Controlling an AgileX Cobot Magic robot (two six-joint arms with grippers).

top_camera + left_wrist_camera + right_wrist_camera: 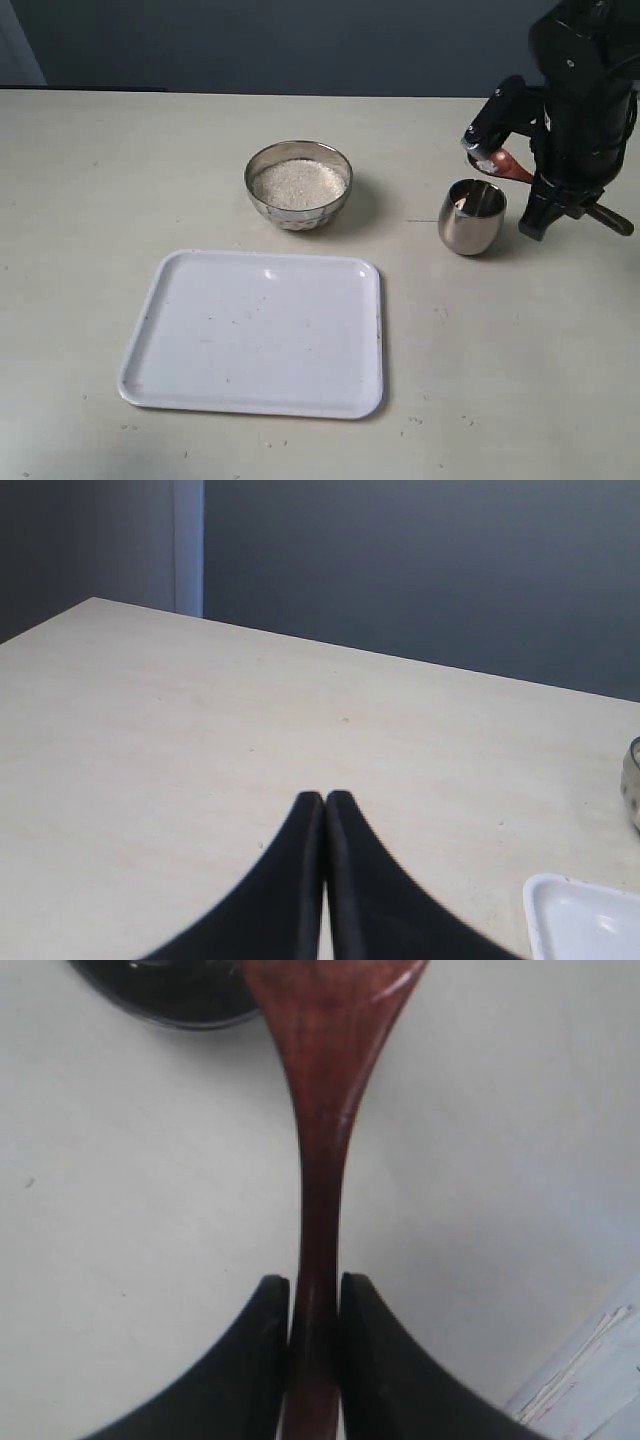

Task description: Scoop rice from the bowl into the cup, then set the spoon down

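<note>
The steel bowl (298, 203) stands mid-table, holding a pale heap of rice (298, 183). Well to its right is the small steel cup (472, 216), with a pale patch inside. My right gripper (533, 174) (314, 1285) is shut on the slim handle of the reddish-brown spoon (503, 163) (322, 1110). The spoon's oval end hangs just above the cup's far rim. In the right wrist view the cup (170, 995) shows only as a dark edge. My left gripper (325, 798) is shut on nothing over bare table, and it is out of the exterior view.
A white tray (255, 332) lies in front of the bowl, and its corner (585, 915) shows in the left wrist view beside a sliver of the bowl (632, 780). The right arm's black body (585, 100) towers behind the cup. A pale striped edge (590, 1380) lies near the right gripper.
</note>
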